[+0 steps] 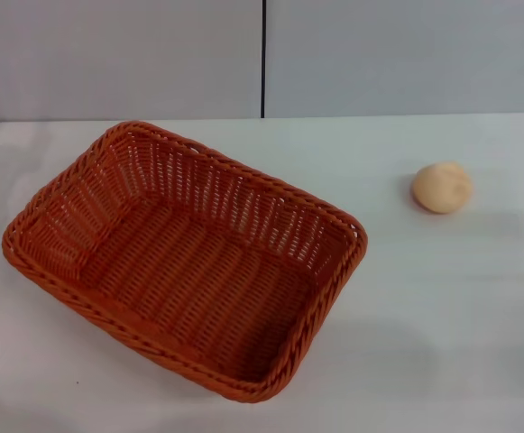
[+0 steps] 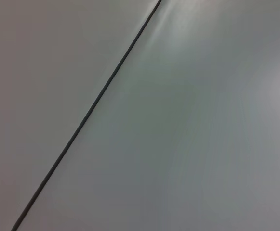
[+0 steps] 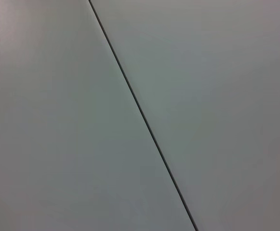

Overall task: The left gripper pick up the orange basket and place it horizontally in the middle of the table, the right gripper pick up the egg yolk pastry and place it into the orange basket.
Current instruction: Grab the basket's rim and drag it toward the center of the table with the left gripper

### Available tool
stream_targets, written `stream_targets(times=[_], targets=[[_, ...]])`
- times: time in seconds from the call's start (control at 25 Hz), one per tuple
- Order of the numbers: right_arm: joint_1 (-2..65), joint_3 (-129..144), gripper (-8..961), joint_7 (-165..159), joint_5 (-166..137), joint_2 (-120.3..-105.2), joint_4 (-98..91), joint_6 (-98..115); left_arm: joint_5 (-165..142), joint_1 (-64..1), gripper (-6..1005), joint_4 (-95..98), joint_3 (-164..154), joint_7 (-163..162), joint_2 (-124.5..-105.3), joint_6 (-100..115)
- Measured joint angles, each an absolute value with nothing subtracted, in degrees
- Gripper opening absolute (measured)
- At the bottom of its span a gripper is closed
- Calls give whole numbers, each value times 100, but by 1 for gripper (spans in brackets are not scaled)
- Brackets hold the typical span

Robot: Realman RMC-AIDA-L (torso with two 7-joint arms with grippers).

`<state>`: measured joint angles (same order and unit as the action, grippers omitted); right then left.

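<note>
My table [image 1: 442,307] is a plain white top, running back to a grey wall; on it, toward my left, sits the orange basket [image 1: 185,257], turned at a slant, open side up, with nothing in it; well apart, toward my right and farther back, the small round egg yolk pastry [image 1: 442,187] rests alone on the bare surface.

Basket [image 1: 90,280] left on table [image 1: 442,316] — pastry [image 1: 442,188] well right.
</note>
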<state>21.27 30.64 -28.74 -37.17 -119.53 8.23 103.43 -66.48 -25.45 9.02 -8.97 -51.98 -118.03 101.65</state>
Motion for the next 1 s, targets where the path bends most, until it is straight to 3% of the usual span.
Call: stream_targets(times=[0.8,1.0], targets=[[2172,3045,609,-3090,-3718,-11945,835,10203,-6678,-2488,724,1861,-1777,-5872,-11747,10204],[2148,3017,608,-3102,-3717,-11944,835,10200,-7041,-2507,724,3468,-3283,-7212,-11387,9664]])
